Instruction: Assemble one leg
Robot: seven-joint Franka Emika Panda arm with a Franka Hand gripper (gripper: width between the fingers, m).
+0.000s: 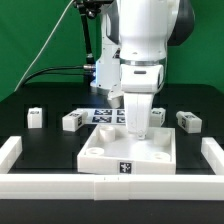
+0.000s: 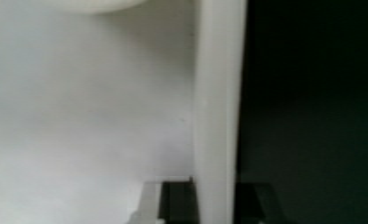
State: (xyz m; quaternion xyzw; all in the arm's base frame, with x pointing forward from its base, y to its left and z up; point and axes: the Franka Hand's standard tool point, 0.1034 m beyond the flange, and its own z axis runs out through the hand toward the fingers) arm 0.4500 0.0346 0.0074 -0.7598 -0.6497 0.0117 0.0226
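Across the middle of the exterior view, on the matte black desk [image 1: 40, 140], four chunky white plastic blocks sit in a row: a leg [image 1: 35, 117], a second leg [image 1: 72, 121], a third leg [image 1: 157, 114] partly behind the arm, and a fourth leg [image 1: 187, 121]. Those in clear sight lie low, the far-left one end-on and the others at a slant, with a tagged face toward the camera. At lower centre lies the tray [image 1: 100, 152], square and smooth, with round corner sockets. The tool [image 1: 136, 128] reaches down onto it; it is pinching. The wrist view shows the gripper's fingers on either side of the tray's white wall.
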